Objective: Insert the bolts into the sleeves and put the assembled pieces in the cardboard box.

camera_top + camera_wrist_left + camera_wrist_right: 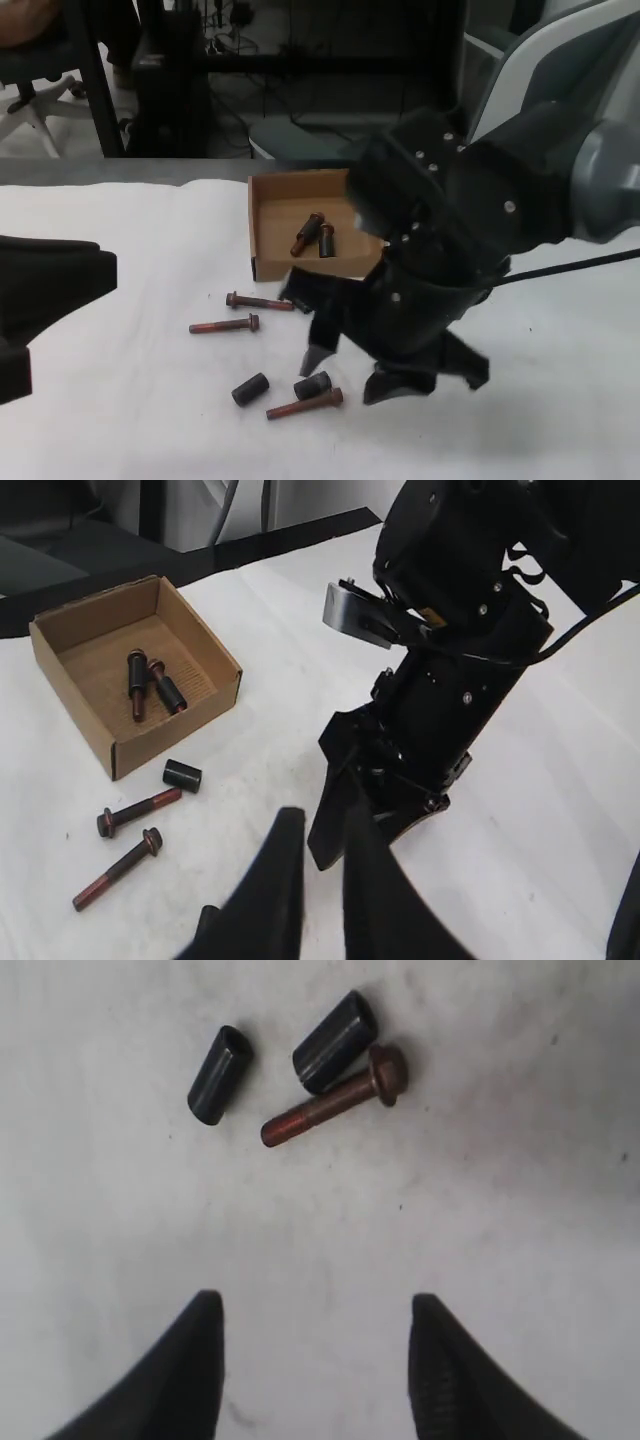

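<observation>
Fingers (195, 1370) of right arm spread near bolt (330, 1105) and 2 sleeves (220, 1073), 2 assembled pieces (308, 233) in cardboard box (280, 215)

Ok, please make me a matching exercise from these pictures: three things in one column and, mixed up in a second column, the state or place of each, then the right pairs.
Things
1. cardboard box
2. right gripper
3. bolt nearest that gripper

States or places
a. open, holding nothing
b. lying on the white cloth beside a sleeve
c. contains two assembled pieces

Pairs: 1-c, 2-a, 3-b
</observation>
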